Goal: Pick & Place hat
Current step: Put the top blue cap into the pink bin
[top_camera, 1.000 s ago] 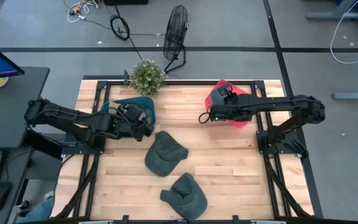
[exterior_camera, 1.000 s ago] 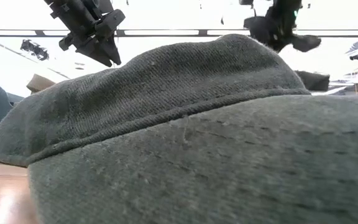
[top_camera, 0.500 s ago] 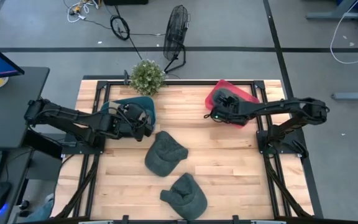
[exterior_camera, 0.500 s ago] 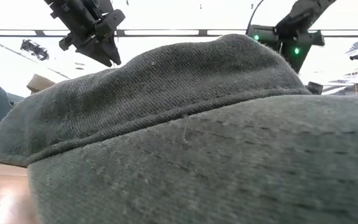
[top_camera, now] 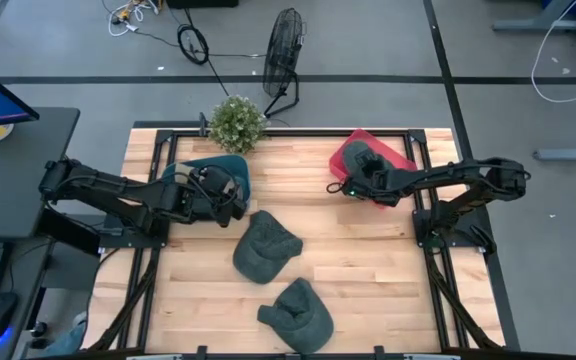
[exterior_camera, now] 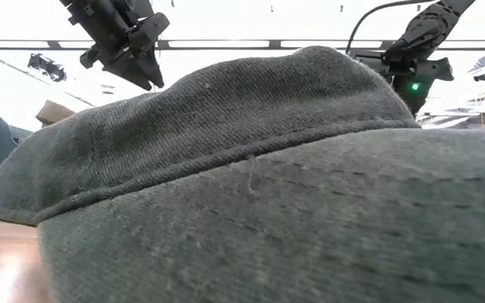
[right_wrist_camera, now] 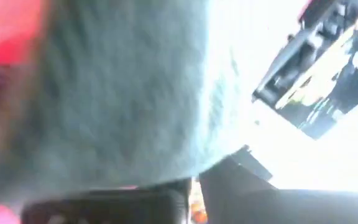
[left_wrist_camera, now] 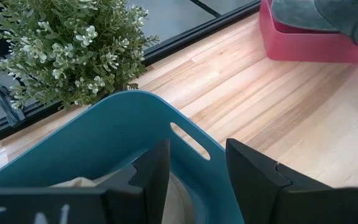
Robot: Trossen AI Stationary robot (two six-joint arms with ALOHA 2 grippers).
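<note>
A grey hat (left_wrist_camera: 309, 12) lies in the red bin (top_camera: 398, 156) at the table's far right and fills the right wrist view (right_wrist_camera: 123, 87) at close range. My right gripper (top_camera: 346, 186) hangs at the bin's near-left corner, right by that hat. Two more grey hats rest crown-up on the wood, one mid-table (top_camera: 266, 245) and one near the front edge (top_camera: 298, 312); the latter blocks most of the low view (exterior_camera: 242, 194). My left gripper (left_wrist_camera: 197, 180) is open and hovers over the teal bin (left_wrist_camera: 117, 124) at the far left.
A potted plant (top_camera: 236, 122) stands at the far edge beside the teal bin (top_camera: 223, 165). A floor fan (top_camera: 283, 60) is behind the table. Bare wood lies between the two bins and right of the hats (top_camera: 368, 270).
My right arm has sunk toward the red bin and tipped; in the low view its gripper has moved down and to the right. The left arm and the two hats on the table have kept still.
</note>
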